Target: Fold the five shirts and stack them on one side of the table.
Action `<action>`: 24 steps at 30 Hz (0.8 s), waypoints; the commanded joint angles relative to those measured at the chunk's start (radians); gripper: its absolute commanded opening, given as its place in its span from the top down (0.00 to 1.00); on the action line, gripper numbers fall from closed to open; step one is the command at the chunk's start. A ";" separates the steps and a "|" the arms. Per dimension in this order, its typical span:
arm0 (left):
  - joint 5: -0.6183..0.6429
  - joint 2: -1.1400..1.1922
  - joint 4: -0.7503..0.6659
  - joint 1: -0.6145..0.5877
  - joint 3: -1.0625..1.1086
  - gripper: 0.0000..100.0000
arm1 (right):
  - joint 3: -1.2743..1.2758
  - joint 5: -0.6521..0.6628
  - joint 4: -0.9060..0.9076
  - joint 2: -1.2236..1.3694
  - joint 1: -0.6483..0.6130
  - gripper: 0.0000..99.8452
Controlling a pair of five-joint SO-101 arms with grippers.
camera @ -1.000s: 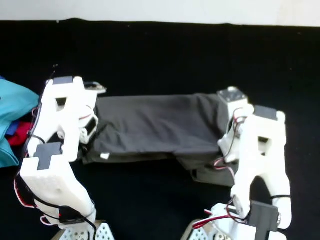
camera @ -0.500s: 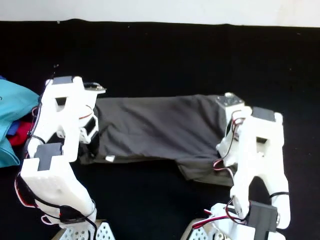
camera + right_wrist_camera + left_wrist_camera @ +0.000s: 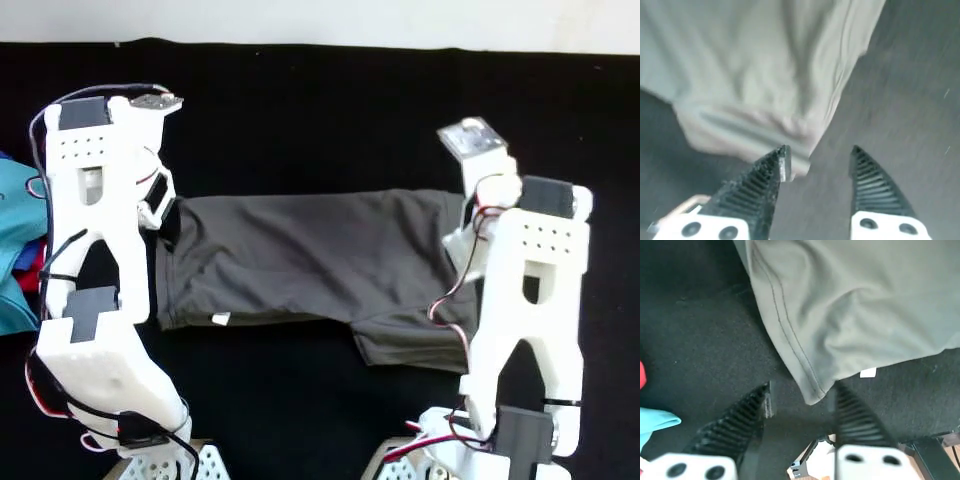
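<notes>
Nearest, the two white arms rise from their bases at the front edge of the black table (image 3: 320, 100). Between them the gray shirt (image 3: 310, 255) lies flat across the middle of the table, folded into a long band. A flap juts toward the front at its right end, and a small white tag (image 3: 220, 319) shows at its front left edge. The left gripper (image 3: 801, 390) hangs just above the shirt's front left corner, jaws spread and holding nothing. The right gripper (image 3: 820, 150) hovers at the shirt's right edge, likewise spread and empty. Off to the left, a pile of teal, red and blue clothes (image 3: 15, 240) sits at the table's edge.
</notes>
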 commanded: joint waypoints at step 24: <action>0.178 0.754 -0.175 -0.016 -0.733 0.99 | -0.460 -0.196 -0.616 0.912 -0.054 0.99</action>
